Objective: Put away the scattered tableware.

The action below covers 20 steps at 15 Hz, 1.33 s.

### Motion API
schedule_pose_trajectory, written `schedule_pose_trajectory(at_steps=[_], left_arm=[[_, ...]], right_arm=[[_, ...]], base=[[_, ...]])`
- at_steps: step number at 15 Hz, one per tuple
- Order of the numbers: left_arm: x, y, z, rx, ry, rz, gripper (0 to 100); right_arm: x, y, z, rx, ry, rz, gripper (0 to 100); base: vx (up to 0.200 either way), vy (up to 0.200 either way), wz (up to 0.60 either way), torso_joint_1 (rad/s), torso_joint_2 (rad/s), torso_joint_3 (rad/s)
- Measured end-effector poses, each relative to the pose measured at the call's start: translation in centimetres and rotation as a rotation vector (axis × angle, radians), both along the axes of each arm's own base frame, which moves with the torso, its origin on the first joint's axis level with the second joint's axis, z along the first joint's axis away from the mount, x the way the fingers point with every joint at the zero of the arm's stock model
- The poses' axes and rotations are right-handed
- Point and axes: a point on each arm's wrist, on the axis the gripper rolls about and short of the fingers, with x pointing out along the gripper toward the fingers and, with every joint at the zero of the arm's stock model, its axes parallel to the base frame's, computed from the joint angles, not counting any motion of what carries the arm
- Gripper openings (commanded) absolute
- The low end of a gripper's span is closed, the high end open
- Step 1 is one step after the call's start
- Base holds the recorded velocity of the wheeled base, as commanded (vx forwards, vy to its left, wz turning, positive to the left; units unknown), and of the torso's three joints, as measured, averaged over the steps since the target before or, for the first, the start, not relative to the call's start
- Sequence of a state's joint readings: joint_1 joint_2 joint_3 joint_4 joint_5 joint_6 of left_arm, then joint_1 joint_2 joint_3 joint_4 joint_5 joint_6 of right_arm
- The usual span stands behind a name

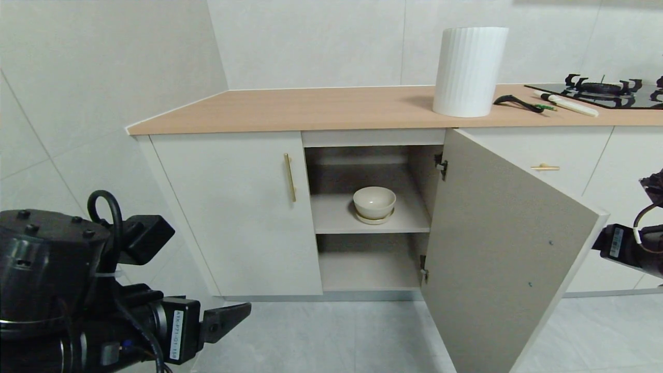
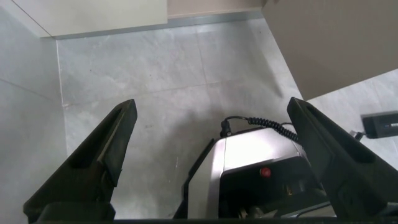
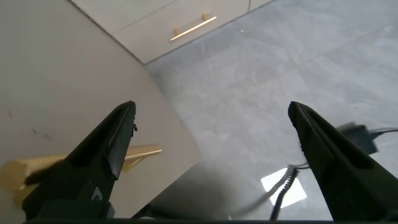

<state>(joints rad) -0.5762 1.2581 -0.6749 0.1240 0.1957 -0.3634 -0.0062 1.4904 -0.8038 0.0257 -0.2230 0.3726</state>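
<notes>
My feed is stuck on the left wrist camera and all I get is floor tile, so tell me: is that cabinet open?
Observer: Yes, the cabinet door is swung wide open toward the robot.
Operator: Anything inside?
Observer: A cream bowl sits on a small plate on the shelf.
Operator: Where's the right end effector?
Observer: The right end effector is open, at the outer face of that open door, close to its gold handle.
</notes>
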Motion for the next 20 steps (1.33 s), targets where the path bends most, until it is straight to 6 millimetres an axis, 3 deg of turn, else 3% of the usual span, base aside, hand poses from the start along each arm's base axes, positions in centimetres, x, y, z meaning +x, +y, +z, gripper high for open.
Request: schedule_pose_trajectory(at_steps=[11,17,20], left_arm=[[0.0,0.0,0.0,0.0,-0.001,0.0,100],[0.1,0.0,0.1,0.011,-0.008,0.018,100],[0.2,0.0,0.0,0.016,-0.007,0.022,100]], right_arm=[[-0.3,7.4,-1.9,0.129,-0.042,0.206,100],[2.2,11.3,-3.4,0.092,-0.095,0.357,100],[5.1,13.7,-3.5,0.026,-0.104,0.447,100]], base=[[0.0,0.0,0.0,0.0,0.0,0.0],[0.0,0.0,0.0,0.0,0.0,0.0],[0.0,0.0,0.0,0.0,0.0,0.0]])
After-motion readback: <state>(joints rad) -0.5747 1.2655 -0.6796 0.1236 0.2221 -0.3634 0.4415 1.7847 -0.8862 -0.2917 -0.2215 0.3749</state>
